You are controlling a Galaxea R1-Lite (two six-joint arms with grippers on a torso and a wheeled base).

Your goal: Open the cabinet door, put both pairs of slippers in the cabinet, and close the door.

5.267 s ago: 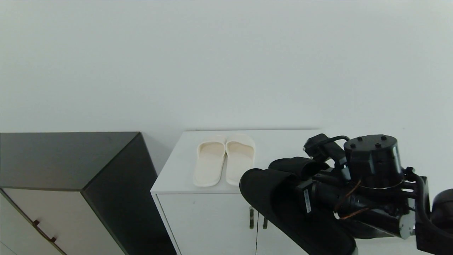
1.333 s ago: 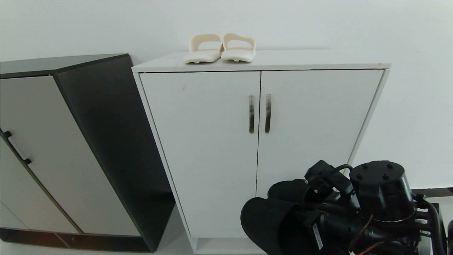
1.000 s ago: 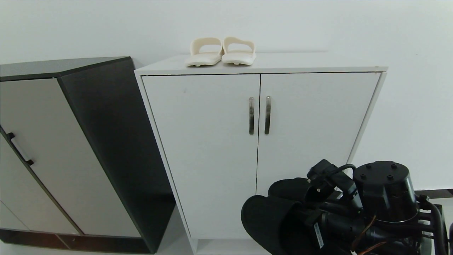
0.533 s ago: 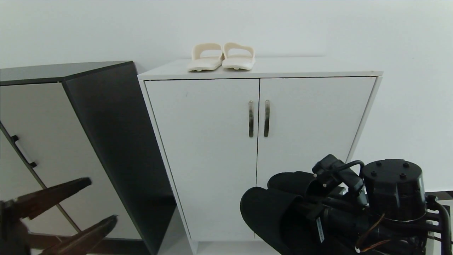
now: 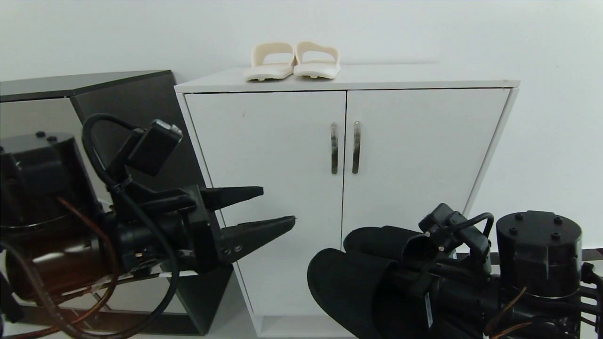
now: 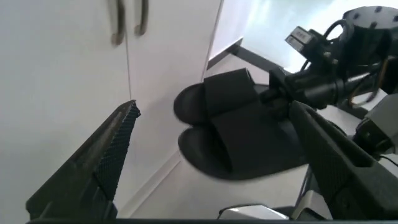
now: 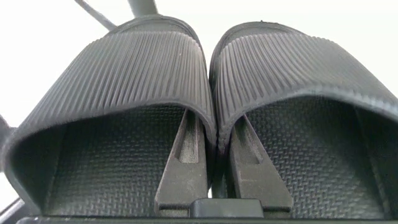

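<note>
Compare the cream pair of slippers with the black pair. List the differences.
The cream smooth-strapped slippers rest untouched on the white cabinet; the black ribbed-strap slippers are lower, in front of its closed doors, clamped in the right claw. The cream pair's straps look smooth; the black pair's are ribbed. Both are open slide pairs, side by side.

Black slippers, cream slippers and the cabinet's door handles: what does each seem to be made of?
Black slippers: probably soft foam or rubber, matte, with fine ribs across the straps and textured footbeds.
Cream slippers: look like one-piece moulded foam or rubber, smooth and matte.
Door handles: apparently metal, judging by the greyish sheen with darker patches; the exact finish is hard to tell.
</note>
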